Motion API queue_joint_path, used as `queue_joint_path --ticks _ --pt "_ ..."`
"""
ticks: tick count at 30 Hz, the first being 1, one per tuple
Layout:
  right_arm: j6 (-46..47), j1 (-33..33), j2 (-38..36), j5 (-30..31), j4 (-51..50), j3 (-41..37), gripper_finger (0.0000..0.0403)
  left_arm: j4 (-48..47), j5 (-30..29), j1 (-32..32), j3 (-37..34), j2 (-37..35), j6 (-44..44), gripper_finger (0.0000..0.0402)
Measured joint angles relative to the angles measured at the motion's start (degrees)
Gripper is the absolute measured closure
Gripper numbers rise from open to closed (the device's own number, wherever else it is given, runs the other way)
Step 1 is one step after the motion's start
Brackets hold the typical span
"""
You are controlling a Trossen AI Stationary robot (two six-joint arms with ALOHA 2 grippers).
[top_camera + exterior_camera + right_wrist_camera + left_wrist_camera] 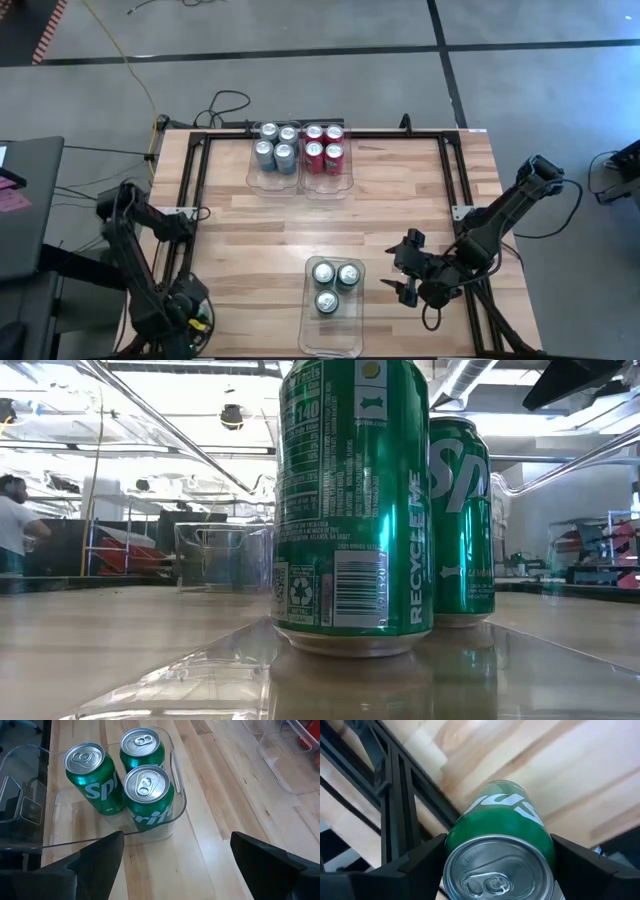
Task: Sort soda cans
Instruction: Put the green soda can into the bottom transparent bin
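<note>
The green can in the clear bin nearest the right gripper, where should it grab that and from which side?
Likely from straight above, with the right gripper closing on the upper side wall of the green can, just under the rim. It stands upright, the wall of the clear bin blocks a level approach, and two other cans crowd it behind.

Right end effector (403, 272) wide open.
</note>
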Motion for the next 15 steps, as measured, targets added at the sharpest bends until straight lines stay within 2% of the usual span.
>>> queue_joint_path --ticks 6,15 --pt "-0.3 0.0 0.0 0.0 -0.1 0.0 0.0019 0.3 -1.9 5.4 0.1 0.0 4.0 0.0096" --pt "0.3 0.0 0.0 -0.4 -2.8 0.0 0.0019 0.3 -4.2 14.2 5.6 0.2 17.5 0.0096"
